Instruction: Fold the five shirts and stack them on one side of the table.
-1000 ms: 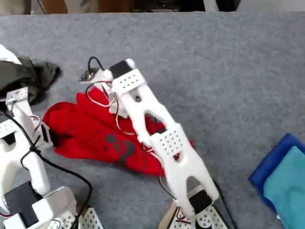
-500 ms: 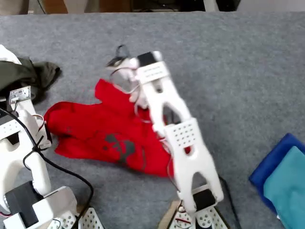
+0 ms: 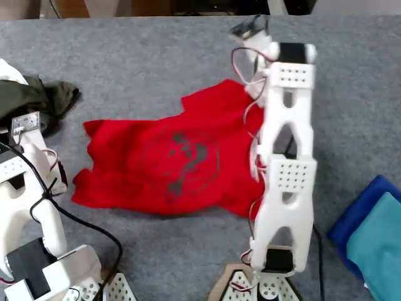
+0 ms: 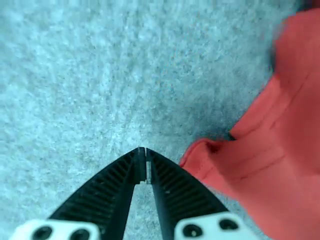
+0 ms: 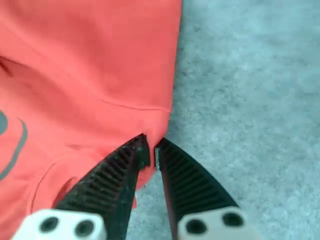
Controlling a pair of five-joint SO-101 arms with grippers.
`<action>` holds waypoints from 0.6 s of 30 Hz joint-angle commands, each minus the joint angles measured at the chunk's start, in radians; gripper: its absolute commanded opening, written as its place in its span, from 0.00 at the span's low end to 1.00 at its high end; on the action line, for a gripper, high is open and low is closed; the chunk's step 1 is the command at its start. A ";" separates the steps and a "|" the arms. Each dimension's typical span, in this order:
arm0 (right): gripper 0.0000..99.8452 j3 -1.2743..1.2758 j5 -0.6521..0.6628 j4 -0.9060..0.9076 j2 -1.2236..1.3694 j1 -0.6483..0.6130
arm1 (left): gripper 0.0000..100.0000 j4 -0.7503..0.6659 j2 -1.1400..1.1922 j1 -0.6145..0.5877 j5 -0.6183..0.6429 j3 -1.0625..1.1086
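A red shirt with a dark print lies spread across the table's middle. My right arm stretches from the front edge to the shirt's far right corner. In the right wrist view my right gripper is shut on a hem fold of the red shirt. My left gripper is shut with nothing in it, low over bare grey table just beside a folded edge of the red shirt. The left arm stands at the shirt's near left end.
A dark olive shirt lies crumpled at the far left beside a bit of white cloth. Blue and teal folded shirts sit stacked at the right edge. Bare grey table runs along the back.
My right arm swung right and toward the far side with the shirt's edge, pulling the red shirt open so its print faces up. The left arm kept still.
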 commanded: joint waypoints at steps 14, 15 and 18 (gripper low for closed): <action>0.00 -0.148 0.002 -0.140 0.283 -0.139 | 0.20 -0.009 0.300 0.296 0.459 -0.729; 0.00 -0.168 0.002 -0.141 0.300 -0.133 | 0.20 -0.006 0.361 0.298 0.459 -0.772; 0.00 -0.231 -0.006 -0.158 0.360 -0.116 | 0.20 0.011 0.506 0.295 0.433 -0.878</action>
